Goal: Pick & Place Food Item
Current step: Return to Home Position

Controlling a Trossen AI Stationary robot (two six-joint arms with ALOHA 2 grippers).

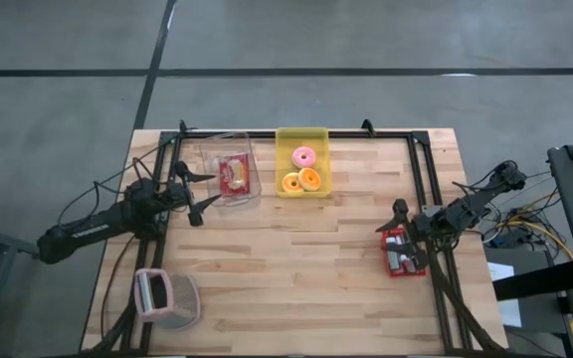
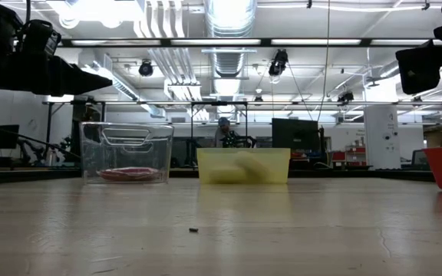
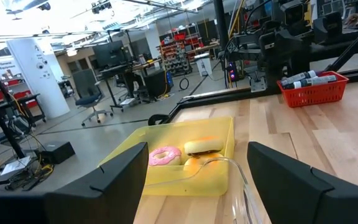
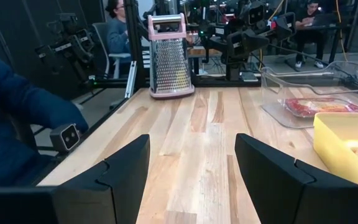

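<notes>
The red popcorn bag (image 1: 234, 175) lies flat on the floor of the transparent bin (image 1: 213, 151), which stands at the far edge of the wooden table (image 1: 306, 268), left of centre. Near it on the right, with a narrow gap between, is the yellow bin (image 1: 302, 136). This holds a pink-iced doughnut (image 1: 304, 156) and two orange ones (image 1: 310, 179).

The left gripper (image 1: 207, 197) hangs above the table at the transparent bin's left side. Its fingers are spread wide and hold nothing, and the left wrist view shows the bin's rim between them.

Well apart, at the table's right edge, stands the red bin (image 1: 388, 261) with small bottles (image 1: 399, 257) lying in it. The right gripper (image 1: 391, 217) hovers over that bin's far left corner, fingers apart and empty.

A pink-handled box grater (image 1: 162, 298) stands upright near the table's near left corner. In the right wrist view a person's dark blue sleeve (image 4: 11, 124) shows beside the table.
</notes>
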